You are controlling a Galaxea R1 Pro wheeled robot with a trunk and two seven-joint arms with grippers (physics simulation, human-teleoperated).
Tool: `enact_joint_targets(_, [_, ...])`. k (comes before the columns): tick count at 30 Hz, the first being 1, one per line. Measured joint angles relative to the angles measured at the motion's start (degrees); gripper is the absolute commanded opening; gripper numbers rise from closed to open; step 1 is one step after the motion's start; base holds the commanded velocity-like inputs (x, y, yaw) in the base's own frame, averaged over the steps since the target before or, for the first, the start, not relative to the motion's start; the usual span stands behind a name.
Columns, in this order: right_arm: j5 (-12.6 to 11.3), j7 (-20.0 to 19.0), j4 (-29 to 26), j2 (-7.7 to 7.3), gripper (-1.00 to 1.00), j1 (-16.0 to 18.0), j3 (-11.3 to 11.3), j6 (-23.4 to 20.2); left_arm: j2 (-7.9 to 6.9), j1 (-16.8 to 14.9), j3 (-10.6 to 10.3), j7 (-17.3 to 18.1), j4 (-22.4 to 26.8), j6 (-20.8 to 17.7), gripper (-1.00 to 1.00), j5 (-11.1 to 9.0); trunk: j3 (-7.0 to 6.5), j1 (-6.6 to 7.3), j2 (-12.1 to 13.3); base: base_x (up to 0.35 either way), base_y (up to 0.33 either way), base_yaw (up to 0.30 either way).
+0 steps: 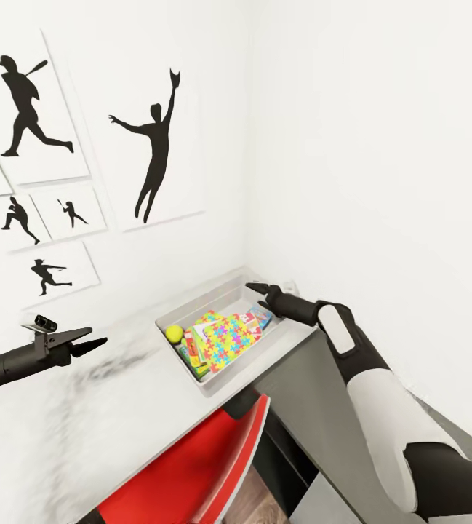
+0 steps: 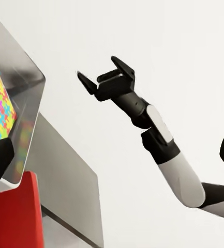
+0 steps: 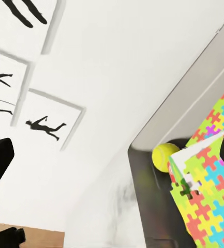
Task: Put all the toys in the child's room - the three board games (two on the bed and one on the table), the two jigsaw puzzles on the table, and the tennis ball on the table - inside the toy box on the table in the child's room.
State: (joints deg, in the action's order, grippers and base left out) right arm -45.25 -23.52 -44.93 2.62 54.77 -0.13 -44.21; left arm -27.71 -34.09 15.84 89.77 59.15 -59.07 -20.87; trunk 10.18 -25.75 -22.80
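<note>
A: White walls (image 1: 381, 145) are enclosing the corner, with black silhouette pictures (image 1: 156, 156) hanging on the left one. What is standing below them?

B: Below them, the worktop (image 1: 61, 429) is running along the wall, pale grey on top, with a dark grey side panel (image 1: 316, 393). A red chair (image 1: 192, 473) is sitting tucked against its near edge.

A: Where is the toy box?

B: At the far end of the worktop, in the corner, the toy box (image 1: 214, 384) is resting flat. It is holding the toys: a jigsaw puzzle (image 1: 228, 338) is lying on top in the middle, flat game boxes (image 1: 194, 356) are showing at its edges, and the tennis ball (image 1: 174, 334) is sitting near the bin's left wall.

A: State of the arms?

B: The right arm (image 1: 381, 393) is reaching over the far right corner of the bin. Its right hand (image 1: 259, 290) is hovering above the rim; the left wrist view is showing its jaws spread wide with nothing between them.

A: And the other one?

B: The left hand (image 1: 94, 342) is hanging over the bare worktop, well apart from the bin, with its fingers spread wide and holding nothing.
</note>
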Motion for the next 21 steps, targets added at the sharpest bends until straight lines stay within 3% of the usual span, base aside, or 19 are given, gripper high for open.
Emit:
enact_joint_targets(7, [0.50,-6.32,-4.97,-0.67,1.00,-7.13,-0.23,0.36,0.04,0.00,0.00,0.00,0.00,0.00,1.00,0.01,-0.33,0.00,0.00,-0.027,0.000,-0.046])
enact_joint_targets(13, [0.76,-16.31,-6.79,-4.83,1.00,-15.41,-0.34,2.68,-0.01,0.01,0.07,0.00,0.00,0.00,1.00,0.00,-0.82,0.00,0.00,-0.026,0.000,-0.090])
enact_joint_targets(18, [0.97,-25.45,-7.02,-7.25,1.00,-21.47,-0.36,8.89,-0.05,0.00,0.08,0.00,0.00,0.00,1.00,0.00,-1.25,0.01,-0.01,-0.003,0.000,-0.084])
enact_joint_targets(21, [1.05,-29.40,-7.17,-8.15,1.00,-23.64,-0.48,10.22,-0.03,0.01,0.10,0.00,-0.01,0.02,1.00,0.00,-1.52,0.01,-0.01,0.000,0.000,-0.080])
